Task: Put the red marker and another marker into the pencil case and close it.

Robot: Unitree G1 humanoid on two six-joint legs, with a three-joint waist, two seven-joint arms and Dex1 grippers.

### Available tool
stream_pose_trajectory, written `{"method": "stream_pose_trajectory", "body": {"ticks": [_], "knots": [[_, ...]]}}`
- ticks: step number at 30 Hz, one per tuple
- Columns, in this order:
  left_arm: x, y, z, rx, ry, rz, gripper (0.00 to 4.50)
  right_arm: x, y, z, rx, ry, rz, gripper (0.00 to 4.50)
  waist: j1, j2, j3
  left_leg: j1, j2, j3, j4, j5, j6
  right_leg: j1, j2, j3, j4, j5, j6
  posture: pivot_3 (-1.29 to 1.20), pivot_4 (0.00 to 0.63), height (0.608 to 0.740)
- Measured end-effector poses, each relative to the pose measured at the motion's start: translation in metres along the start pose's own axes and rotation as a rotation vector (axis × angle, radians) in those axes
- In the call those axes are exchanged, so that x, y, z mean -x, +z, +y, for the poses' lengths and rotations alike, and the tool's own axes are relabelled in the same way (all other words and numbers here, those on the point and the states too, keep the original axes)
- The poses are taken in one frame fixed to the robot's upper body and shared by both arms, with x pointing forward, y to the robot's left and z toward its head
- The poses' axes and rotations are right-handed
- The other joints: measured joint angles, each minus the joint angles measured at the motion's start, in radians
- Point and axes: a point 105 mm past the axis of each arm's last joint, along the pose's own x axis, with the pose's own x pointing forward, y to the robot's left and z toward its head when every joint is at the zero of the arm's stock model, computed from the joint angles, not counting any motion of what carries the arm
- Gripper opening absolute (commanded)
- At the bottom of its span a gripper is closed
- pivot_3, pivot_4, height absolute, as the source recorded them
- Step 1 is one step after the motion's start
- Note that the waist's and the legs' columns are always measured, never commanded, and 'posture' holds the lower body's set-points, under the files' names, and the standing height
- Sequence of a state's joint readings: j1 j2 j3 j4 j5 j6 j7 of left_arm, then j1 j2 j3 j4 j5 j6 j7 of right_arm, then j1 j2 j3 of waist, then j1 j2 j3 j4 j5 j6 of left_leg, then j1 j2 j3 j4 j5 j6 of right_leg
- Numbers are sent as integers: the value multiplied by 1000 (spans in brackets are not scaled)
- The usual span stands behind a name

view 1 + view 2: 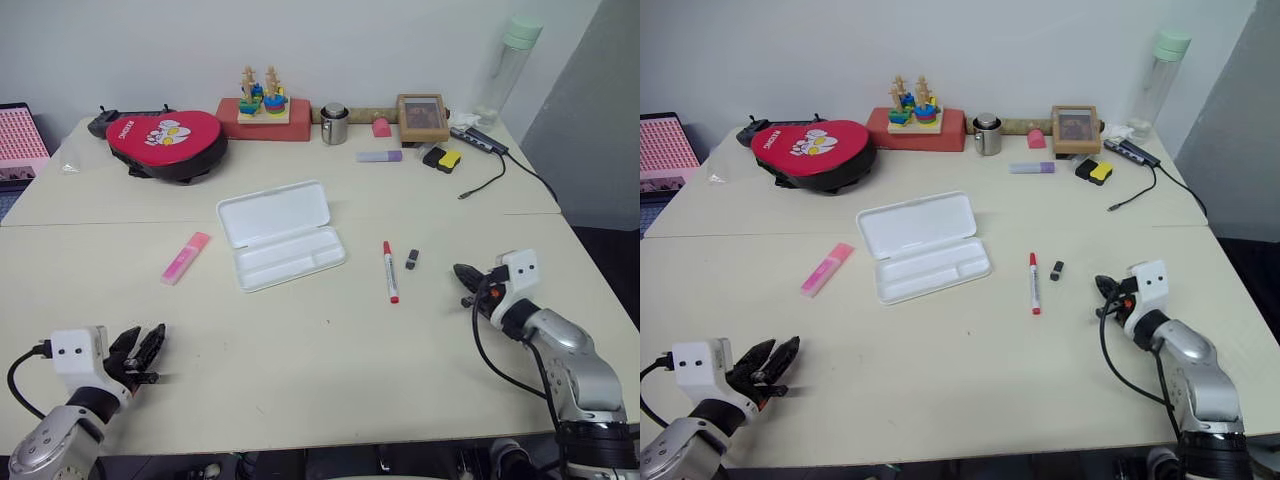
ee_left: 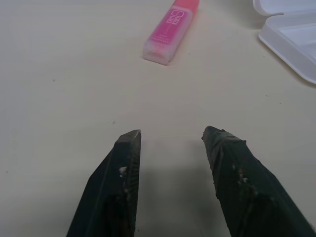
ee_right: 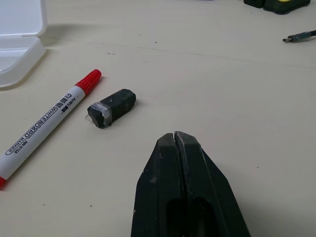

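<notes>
Inspection of the table [image 1: 330, 370] is finding the pencil case [image 1: 281, 236] lying open near the middle, its lid folded back toward the far edge and its divided tray sitting bare. The red marker [image 1: 389, 271] is lying flat on the table just to the right of the case, apart from it, with its red cap pointing toward the far edge. A small black cap-like piece [image 1: 411, 260] is resting just beside the marker on its right, not touching it. The pink highlighter [image 1: 186, 257] is lying flat to the left of the case, well apart from it, angled toward the far right. The left hand [image 1: 143, 352] is hovering low near the front left corner with its two fingers [image 2: 123, 182] standing apart and gripping nothing, and it is pointing toward the highlighter. The right hand [image 1: 468, 282] is hovering near the right edge, fingers pressed together on nothing, and is pointing toward the black piece and the marker. Along the far edge, a red and black pad [image 1: 166, 142], a stacking toy [image 1: 261, 95], a metal cup [image 1: 334, 124], a lilac marker [image 1: 379, 156] and a small framed picture [image 1: 422, 117] are standing or lying.
</notes>
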State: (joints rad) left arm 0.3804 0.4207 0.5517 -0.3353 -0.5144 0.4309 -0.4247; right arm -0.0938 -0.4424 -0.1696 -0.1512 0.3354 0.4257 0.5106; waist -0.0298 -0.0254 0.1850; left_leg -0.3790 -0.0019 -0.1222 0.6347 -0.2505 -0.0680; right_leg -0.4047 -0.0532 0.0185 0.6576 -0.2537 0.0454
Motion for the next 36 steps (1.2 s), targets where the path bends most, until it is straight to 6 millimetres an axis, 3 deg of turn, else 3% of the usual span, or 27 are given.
{"method": "stream_pose_trajectory", "body": {"ticks": [1,9,19,26,30,32,36], "knots": [[0,1,-1,-2,-1,-1,3117,0,0,0,0,3,0,425,0,0,0,0,0,0,0,0,0,0,0,0,0,0,0,0,150,740],[0,4,-5,-5,-14,1,4500,0,0,1,1,15,1,2344,0,0,0,0,0,0,0,0,0,0,0,0,0,0,0,0,150,740],[0,7,-8,1,-12,5,4500,0,0,3,11,29,9,4486,0,0,0,0,0,0,0,0,0,0,0,0,0,0,0,0,150,740],[1,14,-15,-8,-54,3,4500,0,7,7,64,118,49,4486,-1,0,0,0,0,0,0,0,0,0,0,0,0,0,0,0,150,740],[1,27,-21,-36,-128,8,4500,-10,42,17,154,266,21,4486,-3,2,1,0,0,0,0,0,0,0,0,0,0,0,-1,0,150,740],[0,37,-22,-60,-165,12,4500,-20,62,33,211,374,-10,4486,-3,2,1,0,0,0,0,0,0,0,0,-1,0,0,-1,0,150,740],[-1,43,-24,-92,-215,33,4500,-32,64,51,237,504,-1,4486,-2,1,2,-2,0,0,-1,0,0,-1,0,-1,-1,1,5,0,150,740]]}}
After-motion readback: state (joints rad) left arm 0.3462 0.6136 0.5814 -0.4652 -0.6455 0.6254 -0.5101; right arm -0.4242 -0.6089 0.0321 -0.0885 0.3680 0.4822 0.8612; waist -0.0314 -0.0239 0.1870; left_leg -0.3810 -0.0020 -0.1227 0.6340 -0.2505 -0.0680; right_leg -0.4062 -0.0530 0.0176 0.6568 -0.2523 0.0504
